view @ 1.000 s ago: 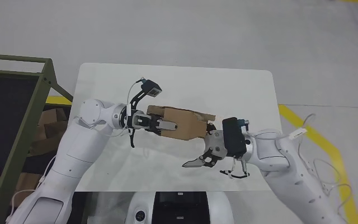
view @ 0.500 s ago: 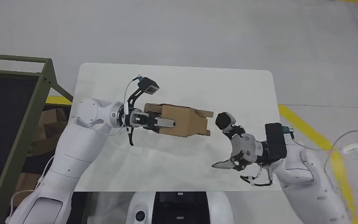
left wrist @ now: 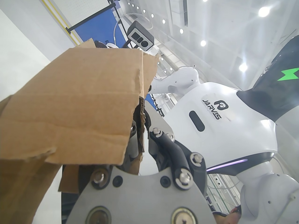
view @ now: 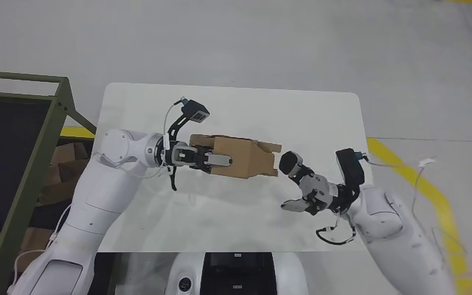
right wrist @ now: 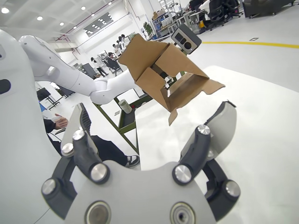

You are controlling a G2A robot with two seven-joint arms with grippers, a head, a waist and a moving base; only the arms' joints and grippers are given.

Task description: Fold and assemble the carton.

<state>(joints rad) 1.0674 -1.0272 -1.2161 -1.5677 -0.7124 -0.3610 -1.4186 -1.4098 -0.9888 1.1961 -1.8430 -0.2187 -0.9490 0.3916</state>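
A brown carton [view: 240,156] is held above the middle of the white table, lying sideways with its open end and loose flaps toward the right arm. My left gripper [view: 217,160] is shut on the carton's left end. In the left wrist view its fingers [left wrist: 161,141] pinch a carton [left wrist: 70,99] wall. My right gripper [view: 295,184] is open just right of the carton's open end, apart from it. The right wrist view looks into the carton [right wrist: 163,71] past the gripper [right wrist: 151,115], whose fingers [right wrist: 79,115] are spread with nothing between them.
The white table [view: 221,110] has bare room all around the carton. A green-framed cart [view: 44,110] with cardboard pieces stands beyond the table's left edge. Yellow floor lines [view: 413,177] run on the right.
My right gripper drew away from the carton's right end to the right, then turned and came back a little toward its open end. The left arm held the carton nearly still.
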